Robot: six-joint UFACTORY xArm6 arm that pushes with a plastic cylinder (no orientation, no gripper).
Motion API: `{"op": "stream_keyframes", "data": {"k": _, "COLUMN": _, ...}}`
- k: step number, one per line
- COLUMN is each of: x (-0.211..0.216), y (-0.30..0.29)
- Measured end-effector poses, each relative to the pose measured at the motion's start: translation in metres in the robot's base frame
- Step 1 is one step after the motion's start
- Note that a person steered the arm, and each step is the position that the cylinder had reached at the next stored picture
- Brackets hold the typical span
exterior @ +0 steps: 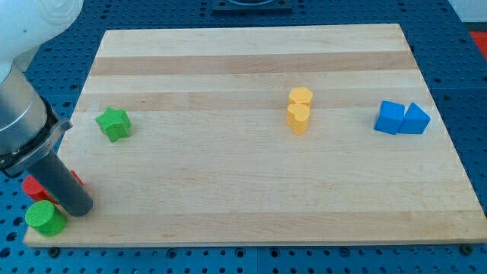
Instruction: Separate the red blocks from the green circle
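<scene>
The green circle [45, 219] lies at the board's bottom left corner. The red blocks [33, 187] sit just above it, mostly hidden behind my rod; only small red parts show on both sides of the rod. My tip [78, 208] rests on the board right beside the green circle, on its right, and just below the red blocks. Whether it touches them cannot be told.
A green star [114, 123] lies at the left of the wooden board [251, 190]. Two yellow blocks [299, 109] stand together right of the middle. A blue cube and a blue triangular block [402, 118] touch at the right. The arm's body covers the view's left edge.
</scene>
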State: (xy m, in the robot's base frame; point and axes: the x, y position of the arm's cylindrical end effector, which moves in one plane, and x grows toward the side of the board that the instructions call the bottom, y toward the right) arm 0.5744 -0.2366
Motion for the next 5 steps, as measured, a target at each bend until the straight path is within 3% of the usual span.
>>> {"op": "stream_keyframes", "data": {"k": 3, "x": -0.036, "y": 0.018}}
{"op": "stream_keyframes", "data": {"k": 5, "x": -0.082, "y": 0.016}}
